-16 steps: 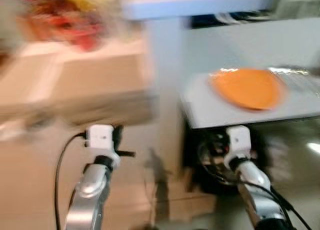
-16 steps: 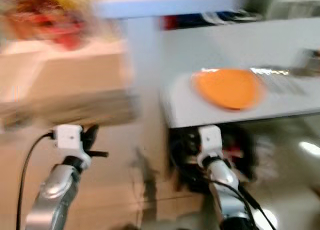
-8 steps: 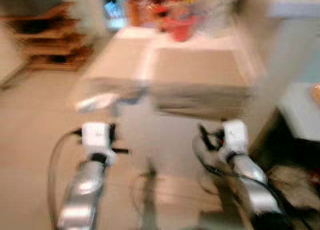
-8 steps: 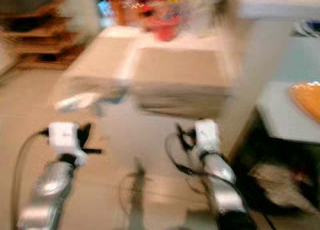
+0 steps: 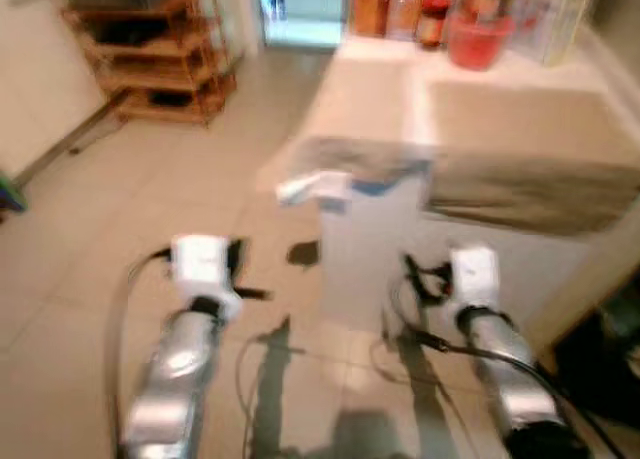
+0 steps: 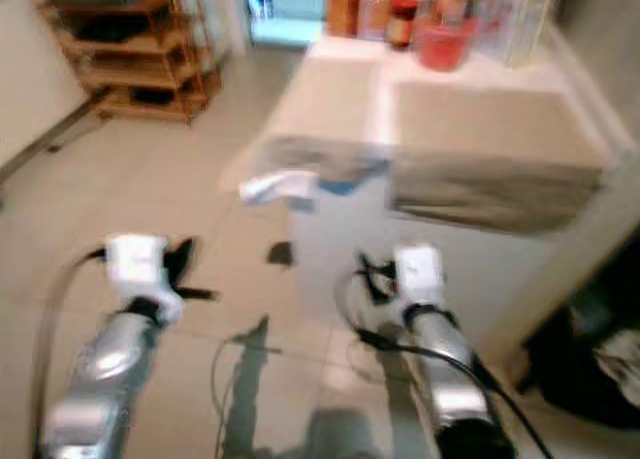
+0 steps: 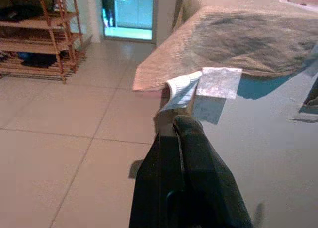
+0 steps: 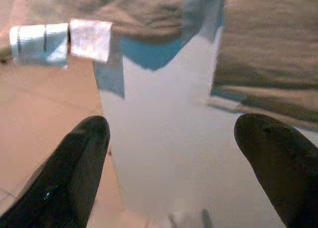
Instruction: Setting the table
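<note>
Left end effector (image 7: 186, 138): black fingers pressed together, gripping nothing. Right end effector (image 8: 184, 153): rounded black fingers spread wide, empty. Both hang over glossy beige floor tiles (image 5: 90, 229), facing a white counter (image 5: 370, 249) draped with coarse tan cloth (image 5: 520, 189). Red bowl (image 5: 478, 41) at counter's far end.

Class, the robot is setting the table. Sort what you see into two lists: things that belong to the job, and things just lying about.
Belongs to the job:
- left gripper, fingers shut
- right gripper, fingers open

Just lying about:
- cloth-covered counter
- red container and bottles at the counter's back
- wooden shelf rack
- white paper tags hanging at the cloth's edge
- tiled floor
</note>
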`<state>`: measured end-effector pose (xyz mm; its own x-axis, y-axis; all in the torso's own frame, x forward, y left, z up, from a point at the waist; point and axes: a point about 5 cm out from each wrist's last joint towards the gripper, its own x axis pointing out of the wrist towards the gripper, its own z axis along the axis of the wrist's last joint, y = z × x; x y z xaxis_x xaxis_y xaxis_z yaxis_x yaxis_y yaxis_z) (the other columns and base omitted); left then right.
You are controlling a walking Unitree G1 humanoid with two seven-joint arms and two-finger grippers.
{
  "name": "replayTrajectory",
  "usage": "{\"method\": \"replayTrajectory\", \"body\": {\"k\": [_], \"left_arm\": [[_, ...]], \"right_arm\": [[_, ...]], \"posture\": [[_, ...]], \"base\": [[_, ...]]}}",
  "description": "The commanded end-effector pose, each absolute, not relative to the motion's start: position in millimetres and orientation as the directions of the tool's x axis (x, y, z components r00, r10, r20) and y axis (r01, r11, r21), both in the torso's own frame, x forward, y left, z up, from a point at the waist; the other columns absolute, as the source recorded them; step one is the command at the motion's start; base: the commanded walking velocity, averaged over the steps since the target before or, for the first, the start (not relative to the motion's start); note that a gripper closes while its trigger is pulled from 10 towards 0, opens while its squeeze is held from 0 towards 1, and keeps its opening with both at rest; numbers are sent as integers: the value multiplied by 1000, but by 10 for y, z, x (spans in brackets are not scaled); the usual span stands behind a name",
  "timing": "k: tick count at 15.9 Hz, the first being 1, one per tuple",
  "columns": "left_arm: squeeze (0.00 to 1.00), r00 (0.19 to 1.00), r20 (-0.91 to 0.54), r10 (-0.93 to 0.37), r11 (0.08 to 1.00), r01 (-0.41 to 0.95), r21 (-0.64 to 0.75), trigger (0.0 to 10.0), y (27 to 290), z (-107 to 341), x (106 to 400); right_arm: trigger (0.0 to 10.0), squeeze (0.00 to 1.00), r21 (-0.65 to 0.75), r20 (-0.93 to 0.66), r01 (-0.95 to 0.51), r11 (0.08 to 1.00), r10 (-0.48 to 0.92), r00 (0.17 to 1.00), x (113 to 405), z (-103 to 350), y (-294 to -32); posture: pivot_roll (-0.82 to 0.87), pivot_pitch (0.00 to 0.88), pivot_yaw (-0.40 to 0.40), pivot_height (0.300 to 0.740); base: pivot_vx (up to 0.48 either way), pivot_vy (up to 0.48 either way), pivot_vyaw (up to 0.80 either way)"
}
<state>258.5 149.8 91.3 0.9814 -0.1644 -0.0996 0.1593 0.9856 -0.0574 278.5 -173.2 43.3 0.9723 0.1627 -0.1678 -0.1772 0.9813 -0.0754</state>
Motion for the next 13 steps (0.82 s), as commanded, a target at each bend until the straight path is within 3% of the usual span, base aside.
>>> {"method": "replayTrajectory", "body": {"k": [1,8,13], "left_arm": [[0,984,-103,-148,988,144,-48,10000,1571,921,2596],[0,980,-95,-177,984,173,-50,10000,1544,940,2611],[0,989,51,-140,987,144,-70,10000,1651,1224,2715]], "right_arm": [[10000,0,-70,-135,-193,979,182,974,2830,497,-1666],[10000,0,-60,-120,-162,985,154,981,2856,507,-1711],[10000,0,-78,74,-82,994,88,993,2878,792,-1762]], "posture": [[-57,0,36,740],[-51,0,27,740],[-35,0,33,740]], "base": [[0,480,0],[0,480,0],[0,480,0]]}}
